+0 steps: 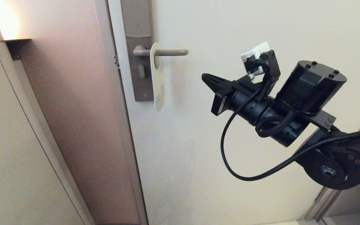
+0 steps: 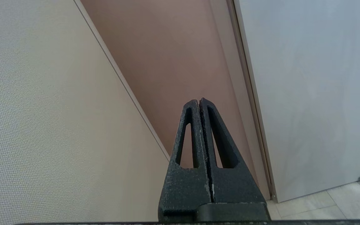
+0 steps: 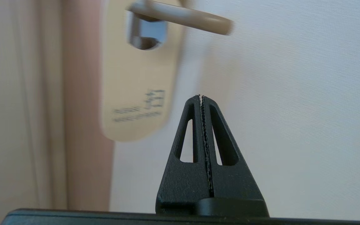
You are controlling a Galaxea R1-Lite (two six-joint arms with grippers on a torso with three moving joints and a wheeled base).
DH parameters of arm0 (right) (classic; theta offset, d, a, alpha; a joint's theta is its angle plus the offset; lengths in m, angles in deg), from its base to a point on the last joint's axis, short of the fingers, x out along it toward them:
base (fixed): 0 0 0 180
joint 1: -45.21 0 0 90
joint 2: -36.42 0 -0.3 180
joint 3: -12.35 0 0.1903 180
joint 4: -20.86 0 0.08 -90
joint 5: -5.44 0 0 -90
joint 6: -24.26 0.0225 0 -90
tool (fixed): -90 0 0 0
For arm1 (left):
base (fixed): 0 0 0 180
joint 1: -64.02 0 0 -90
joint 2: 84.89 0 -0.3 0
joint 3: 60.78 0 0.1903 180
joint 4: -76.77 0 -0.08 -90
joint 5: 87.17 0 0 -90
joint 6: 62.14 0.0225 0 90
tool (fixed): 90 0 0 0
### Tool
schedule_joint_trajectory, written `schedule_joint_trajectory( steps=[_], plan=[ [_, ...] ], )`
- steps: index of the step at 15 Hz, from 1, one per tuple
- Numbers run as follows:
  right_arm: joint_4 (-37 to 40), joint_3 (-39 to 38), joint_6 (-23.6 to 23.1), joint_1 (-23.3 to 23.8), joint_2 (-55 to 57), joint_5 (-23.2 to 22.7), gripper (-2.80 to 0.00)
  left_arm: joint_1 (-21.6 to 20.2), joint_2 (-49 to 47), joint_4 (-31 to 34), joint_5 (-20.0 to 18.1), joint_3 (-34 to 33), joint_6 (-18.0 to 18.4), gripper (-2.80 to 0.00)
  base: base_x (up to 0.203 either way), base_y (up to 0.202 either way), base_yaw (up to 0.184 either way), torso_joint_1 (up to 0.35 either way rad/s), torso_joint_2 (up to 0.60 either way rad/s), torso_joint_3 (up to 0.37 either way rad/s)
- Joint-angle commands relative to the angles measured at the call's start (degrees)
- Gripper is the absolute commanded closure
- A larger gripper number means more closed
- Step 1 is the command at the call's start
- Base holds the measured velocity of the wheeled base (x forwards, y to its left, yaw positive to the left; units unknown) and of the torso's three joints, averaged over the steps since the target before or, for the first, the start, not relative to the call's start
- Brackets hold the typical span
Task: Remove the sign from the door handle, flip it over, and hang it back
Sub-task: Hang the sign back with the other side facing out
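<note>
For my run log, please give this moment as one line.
sign: hanging on handle, white side out | right pincer: shut, empty, beside sign | left pincer: shut, parked

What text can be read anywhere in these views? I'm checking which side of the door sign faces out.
Nothing can be quoted as it reads.
Sign, pale side out, hanging on the door handle: a small dark emblem above two lines of print near its lower end, too blurred and small to read in the head and right wrist views.
Lock plate, right claw, left claw: no lettering visible.
</note>
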Motion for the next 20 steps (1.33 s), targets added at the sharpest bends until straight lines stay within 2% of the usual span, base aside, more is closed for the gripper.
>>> schedule_joint_trajectory(
  steps=[1,3,5,12,17,20],
  plan=[
    [0.61,-0.01,-0.10,0.90,-0.33,0.11,0.00,-0.02,-0.07,-0.02,-0.05,-0.01,0.10,0.00,0.000,0.000,0.000,0.000,0.00,0.000],
    [5.05,0.09,-0.14,1.47,-1.62,0.22,0.00,-0.02,-0.07,-0.02,-0.05,-0.01,0.10,0.00,0.000,0.000,0.000,0.000,0.00,0.000],
    [9.00,0.54,-0.14,1.54,-2.11,2.70,0.00,-0.02,-0.07,-0.02,-0.05,-0.01,0.11,0.00,0.000,0.000,0.000,0.000,0.00,0.000],
    [12.12,5.36,-0.53,1.39,0.88,3.64,0.00,-0.02,-0.07,-0.02,-0.05,-0.01,0.19,0.00,0.000,0.000,0.000,0.000,0.00,0.000],
    [13.58,5.83,-0.58,-2.94,0.89,12.49,0.00,-0.02,-0.07,-0.02,0.04,-0.01,0.19,0.00,0.000,0.000,0.000,0.000,0.00,0.000],
    [14.06,5.32,-0.58,-3.55,0.56,17.20,0.00,-0.02,-0.07,-0.02,-0.05,-0.01,0.10,0.00,0.000,0.000,0.000,0.000,0.00,0.000]
  ],
)
